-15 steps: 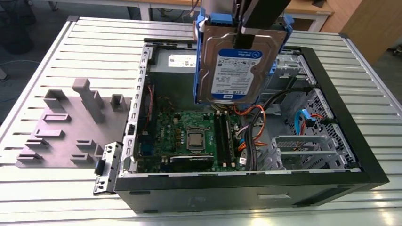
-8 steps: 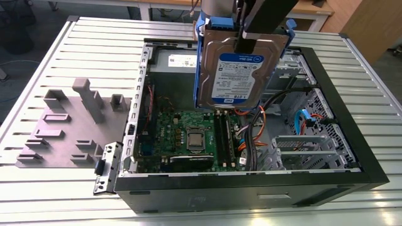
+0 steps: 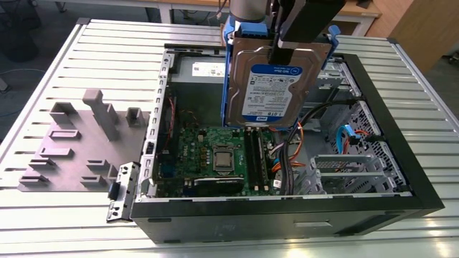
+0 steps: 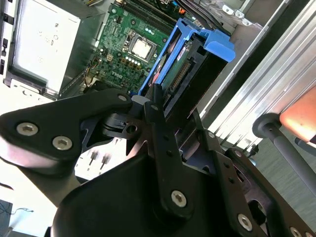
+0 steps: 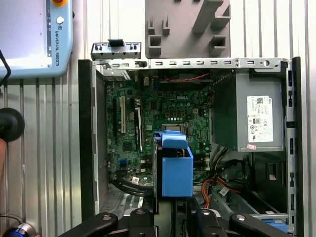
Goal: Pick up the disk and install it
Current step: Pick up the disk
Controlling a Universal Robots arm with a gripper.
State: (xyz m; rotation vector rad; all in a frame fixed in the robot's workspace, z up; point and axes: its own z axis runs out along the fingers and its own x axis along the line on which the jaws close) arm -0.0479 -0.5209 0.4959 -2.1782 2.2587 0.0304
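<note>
While the gripper (image 3: pixel 288 51) clamps the disk (image 3: pixel 276 88) by its top edge, the exterior view shows it hanging upright above the open case (image 3: pixel 423 199). In the second wrist view, fingers (image 4: pixel 158 123) press its flat faces. In the first wrist view it hangs over the case's middle. I judge it needs carrying plumb, clear of the case's cables (image 5: pixel 212 187).

Matte black claw (image 4: pixel 146 102) of broad linkage plates (image 4: pixel 54 123) fastened with silver hex screws (image 4: pixel 178 198).
</note>
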